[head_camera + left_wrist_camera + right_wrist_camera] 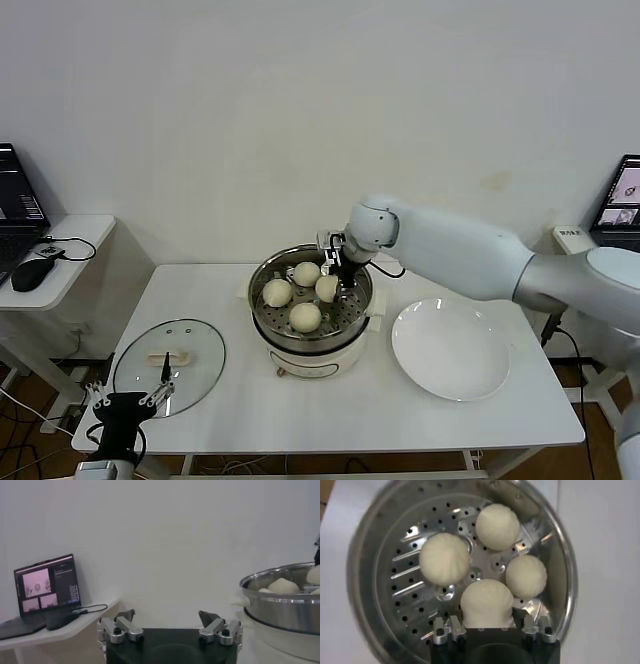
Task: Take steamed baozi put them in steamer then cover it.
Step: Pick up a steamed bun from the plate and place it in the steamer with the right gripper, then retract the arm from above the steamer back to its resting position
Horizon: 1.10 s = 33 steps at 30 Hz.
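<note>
The right gripper [343, 272] reaches down into the steamer [262, 300] and holds one of the four steamed baozi [486, 602], while the left gripper [128, 398] waits wide apart beside the cover [195, 360] on the worktop [330, 410].

Four cream-white steamed baozi [305, 316] sit in the shiny steel steamer [262, 299], its bottom dotted with holes. The plate [450, 350] and tabletop [350, 410] are white; the cover [168, 366] is clear glass.

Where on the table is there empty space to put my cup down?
Bare table lies along the front edge, between the glass lid and the plate. The steamer is crowded with four buns and the right gripper.
</note>
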{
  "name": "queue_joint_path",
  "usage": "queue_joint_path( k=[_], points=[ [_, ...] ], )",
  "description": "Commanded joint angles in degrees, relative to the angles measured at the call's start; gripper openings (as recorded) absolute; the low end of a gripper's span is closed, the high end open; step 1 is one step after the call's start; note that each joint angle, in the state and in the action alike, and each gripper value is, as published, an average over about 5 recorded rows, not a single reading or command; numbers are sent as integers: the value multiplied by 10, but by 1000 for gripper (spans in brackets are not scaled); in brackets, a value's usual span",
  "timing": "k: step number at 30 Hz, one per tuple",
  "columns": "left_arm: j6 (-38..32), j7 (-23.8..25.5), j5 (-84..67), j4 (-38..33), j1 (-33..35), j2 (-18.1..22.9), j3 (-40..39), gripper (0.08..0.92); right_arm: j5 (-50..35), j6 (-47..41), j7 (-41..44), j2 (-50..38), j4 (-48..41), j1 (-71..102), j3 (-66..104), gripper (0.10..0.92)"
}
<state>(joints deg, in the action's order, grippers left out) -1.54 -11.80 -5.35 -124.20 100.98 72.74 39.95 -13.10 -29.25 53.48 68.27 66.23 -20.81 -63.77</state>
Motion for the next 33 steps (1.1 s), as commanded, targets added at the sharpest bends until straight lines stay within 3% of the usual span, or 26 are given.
queue_joint_path(
  k=[1,10,14,18,20,25,28,33],
  points=[
    [0,0,-1,1,-1,0,0,823,36,5,-3,15,-27,18,4,625],
    [1,0,-2,-1,-3,-1,0,823,20,-4,-11,-13,11,9,29,709],
    [3,1,-2,-2,-4,-3,0,823,-4,-11,-12,-57,62,-13,43,798],
    [6,1,-3,-2,-6,-3,0,823,-35,-18,-34,-125,131,-24,55,821],
    [7,-1,-5,-2,-7,-3,0,823,-65,-27,-84,-163,171,-13,73,822],
    [8,-8,-7,3,-10,-4,0,823,-178,-16,-309,-272,290,114,181,823],
    [9,-14,-8,7,-13,-2,-1,823,-184,49,-407,-322,328,262,302,823],
    [9,-22,-5,20,-15,2,-9,823,-138,143,-488,-334,367,517,528,823]
  ],
)
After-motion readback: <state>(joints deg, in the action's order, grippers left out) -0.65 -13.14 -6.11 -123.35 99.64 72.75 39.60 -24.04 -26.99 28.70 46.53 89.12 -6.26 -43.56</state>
